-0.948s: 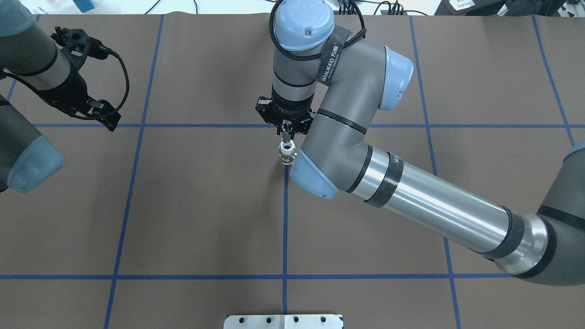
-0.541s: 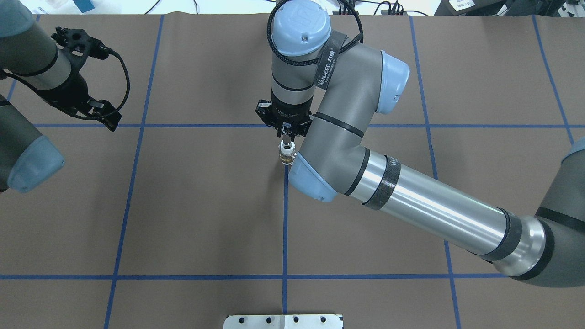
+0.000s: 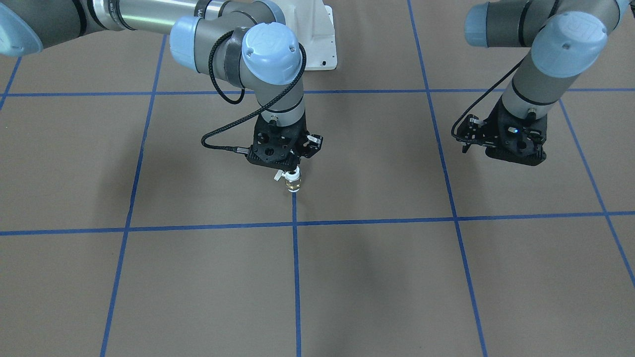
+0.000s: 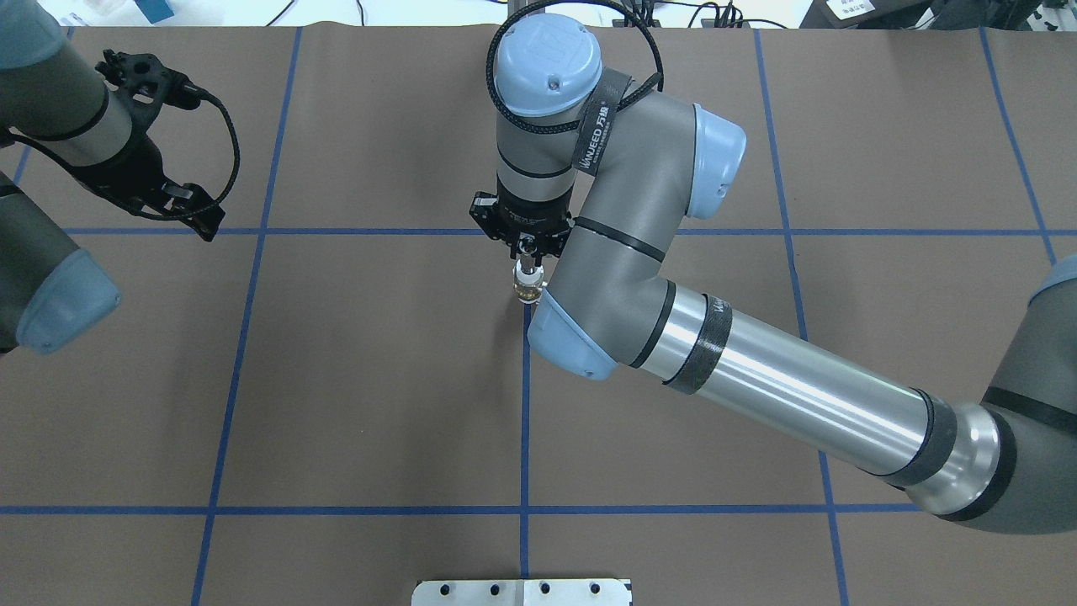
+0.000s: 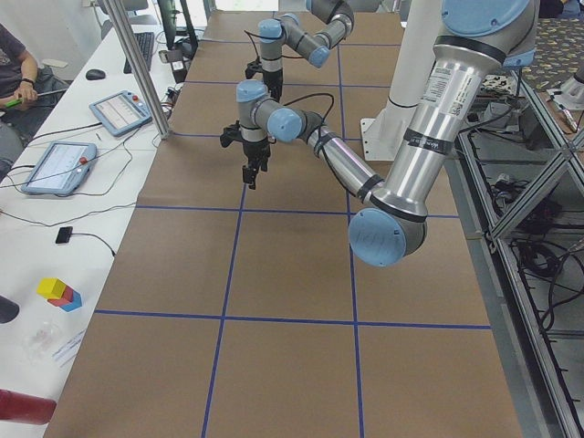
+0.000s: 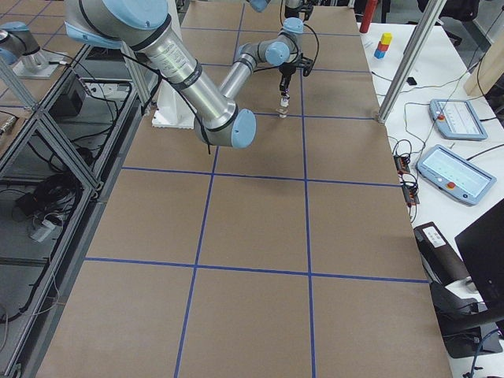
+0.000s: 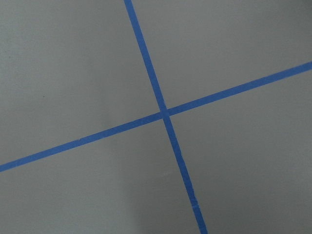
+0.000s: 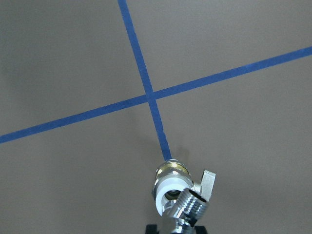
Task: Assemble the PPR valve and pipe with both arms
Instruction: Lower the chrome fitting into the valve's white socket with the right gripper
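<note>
My right gripper (image 4: 526,250) points down over the table's middle and is shut on the silvery-grey pipe (image 8: 188,207), a threaded stub. The pipe sits at the white socket of the PPR valve (image 8: 170,187), which stands on the mat below it with its brass end (image 8: 171,168) down and its lever (image 8: 208,182) off to one side. The valve also shows in the front view (image 3: 293,182) and the overhead view (image 4: 527,284), over a blue tape line. My left gripper (image 4: 189,210) hovers far off at the table's left, empty; its fingers are not clear.
The brown mat (image 4: 379,379) carries a grid of blue tape lines (image 4: 525,404). The white bolted pedestal (image 3: 317,34) stands at the robot's side. Monitors, tablets and cables lie on the side bench (image 5: 82,155); an operator sits there.
My right wrist has shifted slightly left and sunk closer onto the valve; less of the white socket shows now. The left arm has stayed still.
</note>
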Robot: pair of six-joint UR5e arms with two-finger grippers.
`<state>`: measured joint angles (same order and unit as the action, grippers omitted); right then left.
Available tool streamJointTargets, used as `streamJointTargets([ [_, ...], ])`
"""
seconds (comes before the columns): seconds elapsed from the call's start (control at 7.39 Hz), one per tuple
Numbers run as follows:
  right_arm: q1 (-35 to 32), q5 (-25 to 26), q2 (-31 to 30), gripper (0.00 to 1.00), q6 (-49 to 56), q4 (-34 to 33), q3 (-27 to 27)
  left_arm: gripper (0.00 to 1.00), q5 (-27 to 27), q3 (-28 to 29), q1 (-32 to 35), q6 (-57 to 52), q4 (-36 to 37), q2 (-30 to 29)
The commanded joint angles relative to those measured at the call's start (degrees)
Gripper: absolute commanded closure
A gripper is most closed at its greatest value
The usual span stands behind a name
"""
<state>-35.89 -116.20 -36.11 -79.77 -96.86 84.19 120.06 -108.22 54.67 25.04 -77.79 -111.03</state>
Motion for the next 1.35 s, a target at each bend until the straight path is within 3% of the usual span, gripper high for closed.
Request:
streamJointTargets([
  [0.0,0.0,0.0,0.0,1.00,0.4,0.0,-0.2,0.01,0.0,0.0,0.0,0.0,-0.1,-0.2],
  [1.22,0.0,0.0,0.3,1.00,0.4,0.5,-1.3,0.01,0.0,0.7,-0.1,0.1,-0.3,-0.4],
])
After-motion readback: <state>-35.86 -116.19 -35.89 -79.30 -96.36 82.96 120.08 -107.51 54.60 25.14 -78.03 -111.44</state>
